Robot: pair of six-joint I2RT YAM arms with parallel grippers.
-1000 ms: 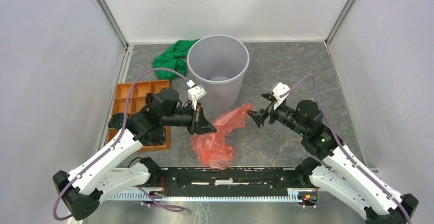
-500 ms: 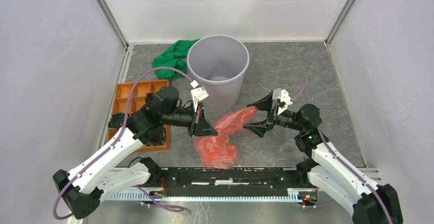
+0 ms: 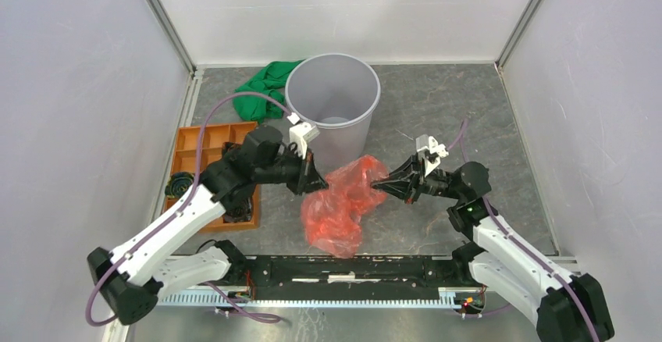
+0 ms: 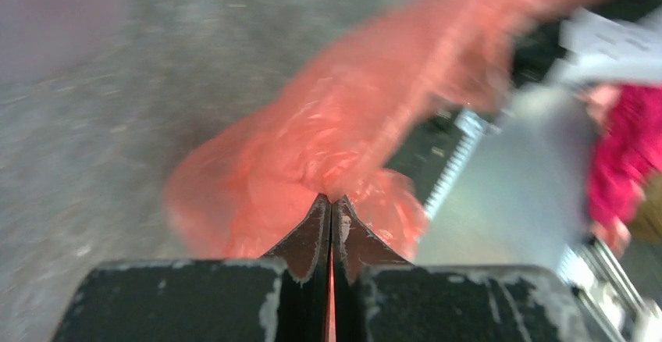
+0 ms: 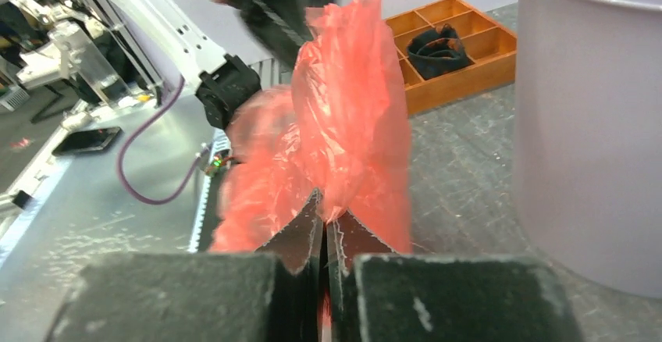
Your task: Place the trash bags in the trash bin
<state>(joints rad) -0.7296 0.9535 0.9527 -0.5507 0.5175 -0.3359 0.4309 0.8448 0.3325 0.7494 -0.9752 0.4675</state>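
My right gripper (image 3: 382,186), gaping half a second ago, is now clamping the bag (image 3: 343,205) at one end while my left gripper (image 3: 314,182) is pinching the other. The bag is sagging between them just in front of the bin (image 3: 347,135), and I'm judging that letting go with my left gripper is coming next.

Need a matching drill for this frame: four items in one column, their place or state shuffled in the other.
1. red bag
2. grey bin
3. green cloth
4. orange tray

A. lies at the back, just left of the grey bin
B. sits at the far left of the top view
C. pinched by left gripper and right gripper
D. stands upright, nothing red inside

Pairs: 1-C, 2-D, 3-A, 4-B
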